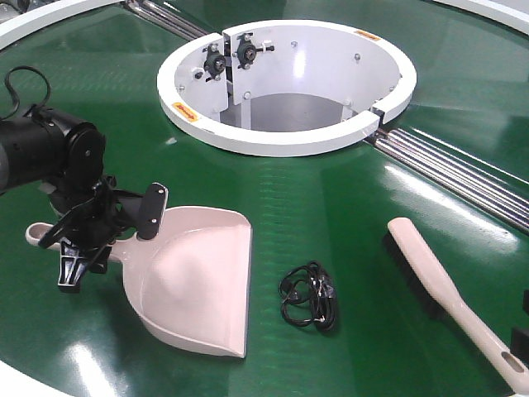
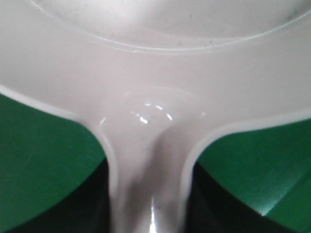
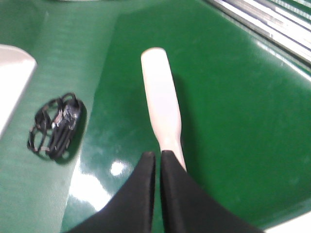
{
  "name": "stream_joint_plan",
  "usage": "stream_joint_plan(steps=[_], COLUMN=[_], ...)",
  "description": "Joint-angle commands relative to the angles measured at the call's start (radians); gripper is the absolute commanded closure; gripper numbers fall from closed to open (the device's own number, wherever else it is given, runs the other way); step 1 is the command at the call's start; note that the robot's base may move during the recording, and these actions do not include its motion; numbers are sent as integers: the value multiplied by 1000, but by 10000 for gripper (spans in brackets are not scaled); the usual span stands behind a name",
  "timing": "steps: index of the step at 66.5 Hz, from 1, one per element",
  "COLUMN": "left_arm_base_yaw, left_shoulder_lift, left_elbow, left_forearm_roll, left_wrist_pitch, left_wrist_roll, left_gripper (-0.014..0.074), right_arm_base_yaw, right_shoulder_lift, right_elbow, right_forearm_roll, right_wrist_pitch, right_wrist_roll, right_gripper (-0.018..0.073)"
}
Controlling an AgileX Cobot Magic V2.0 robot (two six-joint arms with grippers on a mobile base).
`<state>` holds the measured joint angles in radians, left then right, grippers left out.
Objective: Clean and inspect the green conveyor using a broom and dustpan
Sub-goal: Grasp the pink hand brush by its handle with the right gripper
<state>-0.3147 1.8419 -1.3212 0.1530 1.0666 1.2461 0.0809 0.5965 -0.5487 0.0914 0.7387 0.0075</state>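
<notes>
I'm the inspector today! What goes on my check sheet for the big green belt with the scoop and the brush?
Surface: green belt, glossy with glare; no dirt seen.
Job's things: dustpan on the left and broom on the right, both lying on the belt, apart.
Clutter: coiled black cord between them.
Grippers: left gripper open, astride the dustpan's handle; right gripper shut, above the broom's handle, not holding it.
Cables: black wire loops up at the far left.
Surroundings: white ring and steel rollers behind.

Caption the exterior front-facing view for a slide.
Left gripper straddles the dustpan handle on the green conveyor; a black cable and the broom lie nearby.
</notes>
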Motion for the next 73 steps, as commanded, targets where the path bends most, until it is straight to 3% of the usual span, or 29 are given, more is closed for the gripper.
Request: stream_joint_plan(steps=[1, 21, 30, 47, 73], left_arm_base_yaw=[-10, -10, -10, -10, -10], left_shoulder_lift=[-44, -44, -44, -44, -44], left_elbow=[-27, -27, -27, -27, -27], left_forearm_roll=[-7, -7, -7, -7, -7], left_wrist_pitch=[15, 15, 15, 15, 15], left_wrist_roll=[2, 2, 2, 2, 2], left_gripper=[603, 603, 603, 603, 603], right_arm_base_yaw=[-5, -5, 13, 104, 103], right_shoulder_lift=[48, 221, 305, 489, 806], right_elbow=[-72, -194, -236, -327, -449], right_forearm_roll=[-33, -107, -111, -168, -213], right_wrist_pitch=[9, 117, 139, 230, 308], right_wrist_roll=[-21, -2, -8, -8, -8], right_gripper=[439, 105, 24, 10, 10])
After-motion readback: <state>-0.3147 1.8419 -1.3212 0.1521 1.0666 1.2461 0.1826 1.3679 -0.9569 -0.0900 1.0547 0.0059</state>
